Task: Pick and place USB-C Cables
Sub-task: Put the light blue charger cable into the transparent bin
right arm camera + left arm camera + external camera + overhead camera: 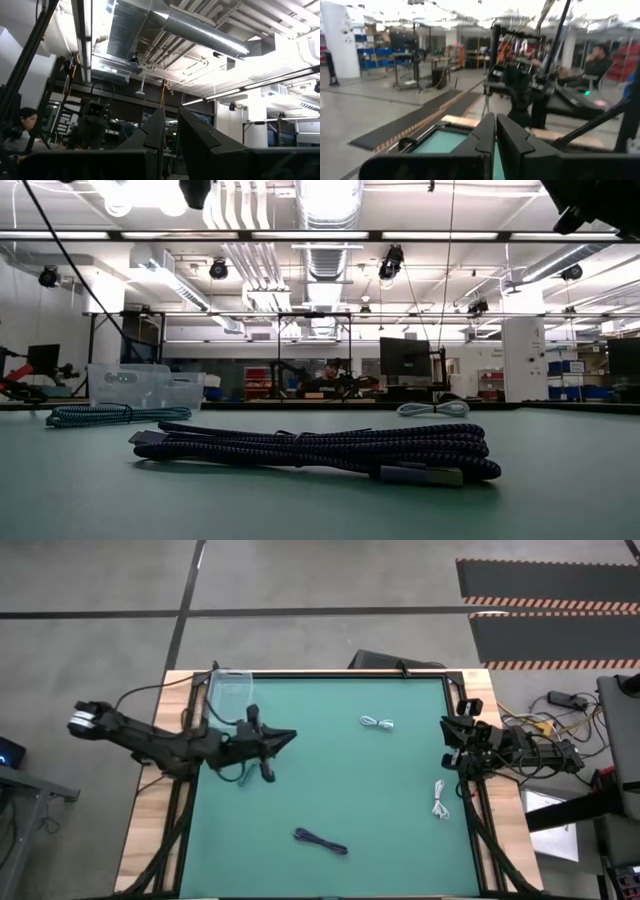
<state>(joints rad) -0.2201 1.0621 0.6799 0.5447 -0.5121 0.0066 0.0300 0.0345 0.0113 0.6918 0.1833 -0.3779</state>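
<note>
- Green matting covers the surface [330, 780], framed by pale wood edges, with grey floor and striped black mats beyond the far edge.
- From the low camera, the room behind shows ceiling ducts, strip lights and a person seated at a distant desk.
- The left gripper [283, 736] reaches in from the left edge, over the mat's left half, near the far-left corner; in the left wrist camera its jaws stand nearly closed, a thin slit between the fingers [482, 137], nothing held.
- The right gripper [447, 740] waits at the right edge, folded over the wooden border; in the right wrist camera its jaws show a narrow gap and hold nothing.
- A clear plastic bin [230, 696] sits at the far-left corner, just beside the left arm.
- The dark purple cable [321, 841] lies bundled near the middle of the near edge; it fills the foreground of the low camera [320, 452].
- One white cable [377, 723] lies toward the far edge, right of centre.
- A second white cable [441, 800] lies close to the right edge, just nearer than the right gripper.
- The teal cable [105, 415] lies on the mat in front of the clear bin in the low camera; from above the left arm covers it.
</note>
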